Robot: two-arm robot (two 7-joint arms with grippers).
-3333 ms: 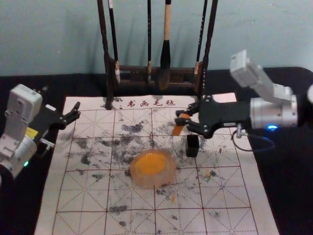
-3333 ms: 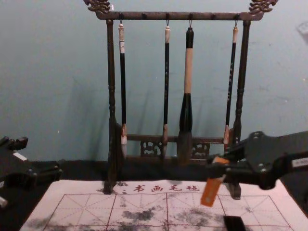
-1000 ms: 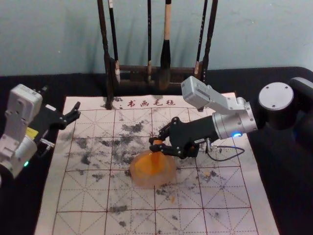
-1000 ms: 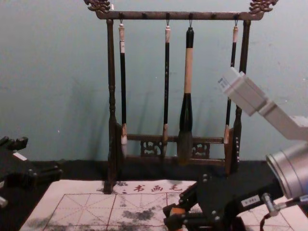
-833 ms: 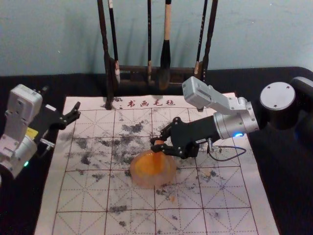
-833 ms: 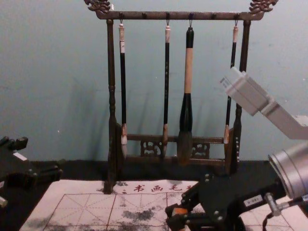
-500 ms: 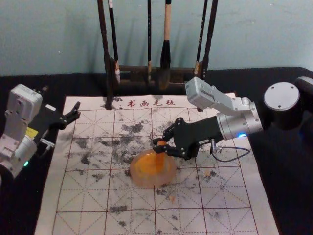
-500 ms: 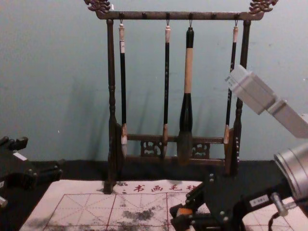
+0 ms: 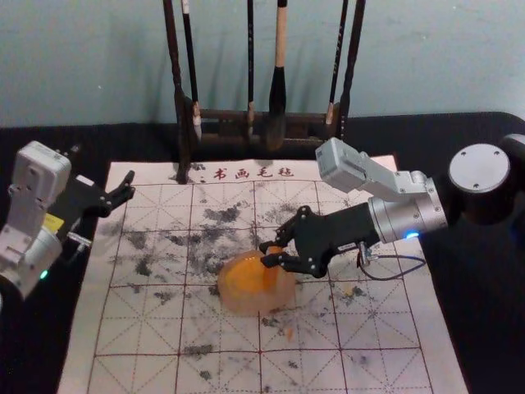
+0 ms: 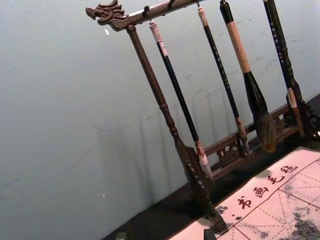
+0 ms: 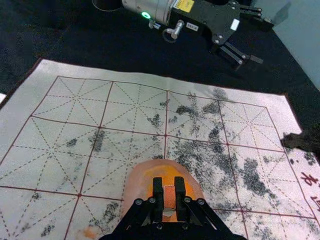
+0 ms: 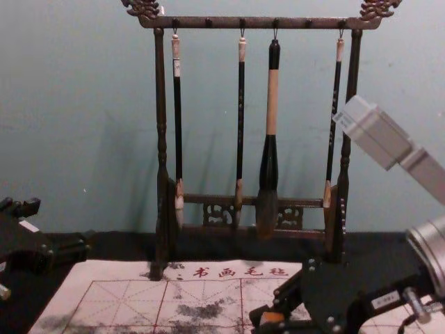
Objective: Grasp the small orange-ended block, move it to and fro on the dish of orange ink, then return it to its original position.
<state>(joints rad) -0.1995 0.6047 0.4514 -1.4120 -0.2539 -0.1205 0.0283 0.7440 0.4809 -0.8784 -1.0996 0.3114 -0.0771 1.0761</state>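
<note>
Left: the left gripper sat near the mat's far left corner, idle. Its fingers stood wide apart with nothing between them.

Next, the pale mat, spread over black cloth. It was ruled with a red grid, smudged with black ink, and lettered in red characters along its far edge. A dark wooden rack stood at that far edge, before a plain wall. Four brushes hung from its top bar, left to right: a slim one with a pale label, a second slim one, a thick one with a light wood handle section, and a third slim one.

Centre: the round, translucent dish lay on the mat with orange ink in it. The orange block was at the dish's right side, its lower end down over the ink; whether it touched the dish floor could not be told.

Right: the right gripper reached in from the right, just above the dish's right, far part. Its fingers were closed on the block, one pad against each side, as the right wrist view showed. Small orange spots marked the mat to the right of the dish and on its near side.
</note>
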